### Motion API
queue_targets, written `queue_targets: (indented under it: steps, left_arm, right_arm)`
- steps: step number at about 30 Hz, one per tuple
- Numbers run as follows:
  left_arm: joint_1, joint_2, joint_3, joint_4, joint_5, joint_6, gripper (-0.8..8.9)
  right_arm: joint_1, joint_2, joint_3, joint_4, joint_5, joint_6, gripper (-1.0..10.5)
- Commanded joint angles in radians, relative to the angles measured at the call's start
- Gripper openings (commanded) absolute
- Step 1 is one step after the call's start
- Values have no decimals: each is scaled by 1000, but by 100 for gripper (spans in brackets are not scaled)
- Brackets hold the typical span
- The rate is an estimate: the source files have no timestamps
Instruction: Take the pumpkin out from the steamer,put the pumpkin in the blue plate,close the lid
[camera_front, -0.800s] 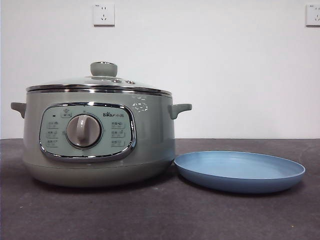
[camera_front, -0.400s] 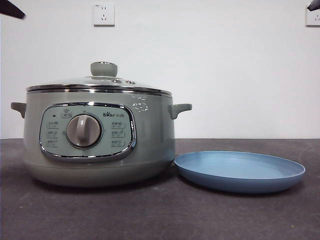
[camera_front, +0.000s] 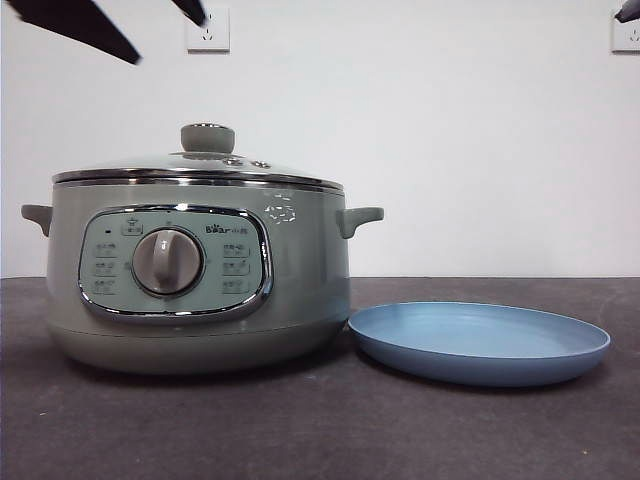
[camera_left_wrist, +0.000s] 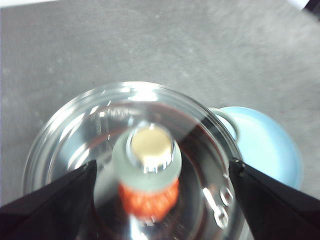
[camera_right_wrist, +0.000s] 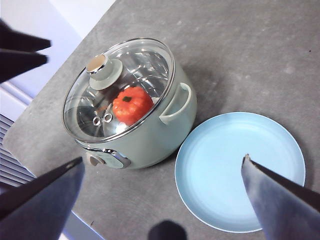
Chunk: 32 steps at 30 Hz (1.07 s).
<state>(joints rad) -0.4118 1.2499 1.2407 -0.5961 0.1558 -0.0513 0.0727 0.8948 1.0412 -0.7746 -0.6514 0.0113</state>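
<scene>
Front view: the steamer (camera_front: 195, 270) sits left of centre on the bench (camera_front: 320, 430), the lid (camera_front: 200, 165) on it, the blue plate (camera_front: 480, 342) just beside it at lower right. Left pincer (camera_left_wrist: 160, 200), jaws spread, hangs above the knob (camera_left_wrist: 150, 150). Inside lies the pumpkin (camera_right_wrist: 132, 105) (blurred, probably, in the left wrist view). Right pincer (camera_right_wrist: 162, 200), also spread, hangs well above the plate.

Left gripper (camera_front: 130, 28) comes into sight above the lid (camera_front: 200, 165).

A second ago no arm showed in the front view; now two dark jaw tips, spread apart, reach down from the top left corner, farther than half a second ago.
</scene>
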Motion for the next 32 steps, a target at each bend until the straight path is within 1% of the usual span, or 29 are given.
queue_targets:
  steps: [1, 8, 16, 19, 23, 25, 27, 32]
  left_arm:
    - [-38, 58, 12, 26, -74, 31, 440]
    - [-69, 176, 13, 95, -131, 39, 440]
    - [-72, 236, 13, 109, -130, 46, 439]
    - [-72, 236, 13, 108, -130, 53, 419]
    - [-72, 236, 13, 96, -130, 63, 182]
    - [-72, 236, 13, 86, -129, 85, 68]
    - [-72, 236, 13, 78, -128, 96, -12]
    - [-72, 235, 14, 79, -129, 108, -13]
  right_arm:
    - [2, 2, 3, -2, 3, -1, 535]
    - [2, 2, 3, -6, 5, -2, 535]
    - [2, 2, 3, -7, 6, -2, 535]
    - [2, 2, 3, -7, 7, -2, 535]
    - [2, 2, 3, -9, 34, -2, 535]
    - [2, 2, 3, -13, 38, -2, 535]
    - [2, 2, 3, -13, 37, -2, 534]
    - [2, 2, 3, -12, 37, -2, 535]
